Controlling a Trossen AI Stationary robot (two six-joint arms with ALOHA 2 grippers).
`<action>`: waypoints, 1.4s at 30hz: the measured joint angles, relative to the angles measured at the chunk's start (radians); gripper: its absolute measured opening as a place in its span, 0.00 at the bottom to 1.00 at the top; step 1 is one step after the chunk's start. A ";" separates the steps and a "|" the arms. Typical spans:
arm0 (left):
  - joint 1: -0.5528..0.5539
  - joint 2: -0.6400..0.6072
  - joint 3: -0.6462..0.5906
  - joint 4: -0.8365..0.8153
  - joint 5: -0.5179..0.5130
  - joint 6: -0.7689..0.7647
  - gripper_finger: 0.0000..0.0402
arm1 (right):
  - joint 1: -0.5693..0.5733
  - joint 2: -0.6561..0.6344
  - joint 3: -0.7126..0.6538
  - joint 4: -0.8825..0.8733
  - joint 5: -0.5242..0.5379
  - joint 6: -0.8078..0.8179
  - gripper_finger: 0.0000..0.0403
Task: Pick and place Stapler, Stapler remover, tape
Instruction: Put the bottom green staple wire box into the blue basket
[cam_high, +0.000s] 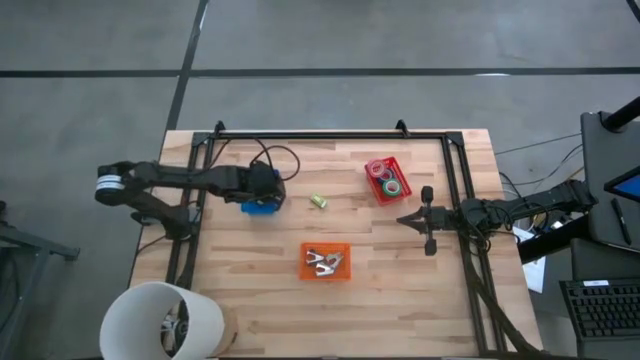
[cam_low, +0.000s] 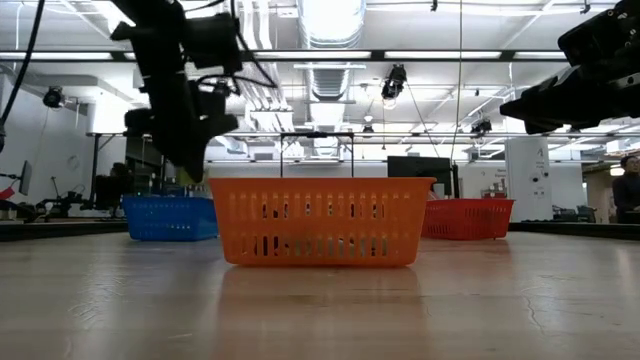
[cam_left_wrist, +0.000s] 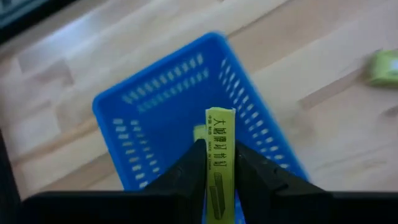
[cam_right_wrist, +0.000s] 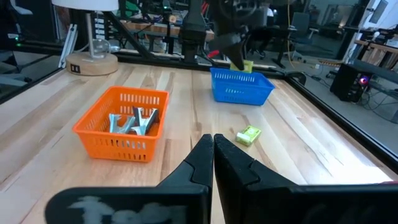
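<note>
left gripper (cam_left_wrist: 219, 163) over perforated blue plastic bin (cam_left_wrist: 163, 99), fingers pinching a flat yellow-green staple box (cam_left_wrist: 219, 155). right gripper (cam_right_wrist: 213, 151) closed, empty. tape rolls (cam_high: 389, 179) in red bin (cam_high: 373, 187).

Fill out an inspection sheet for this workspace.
Surface: wooden table, black frame.
Job's things: tape rolls in red bin; metal pieces in orange bin; yellow-green box over blue bin; another box loose on table.
Clutter: white lamp.
Grippers: left gripper over blue bin, box between its fingers; right gripper shut, idle near red bin.
Cables: black cable by left arm.
Surroundings: workshop, desks.
</note>
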 joint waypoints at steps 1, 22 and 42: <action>0.000 0.000 -0.015 0.003 0.000 -0.016 0.20 | 0.000 0.000 0.000 0.000 0.000 0.001 0.02; 0.007 0.002 -0.204 0.252 0.015 -0.081 0.17 | 0.000 -0.001 0.000 0.000 0.000 -0.001 0.02; 0.033 0.035 -0.244 0.315 0.012 -0.057 0.16 | 0.000 -0.001 0.000 0.000 0.000 -0.001 0.02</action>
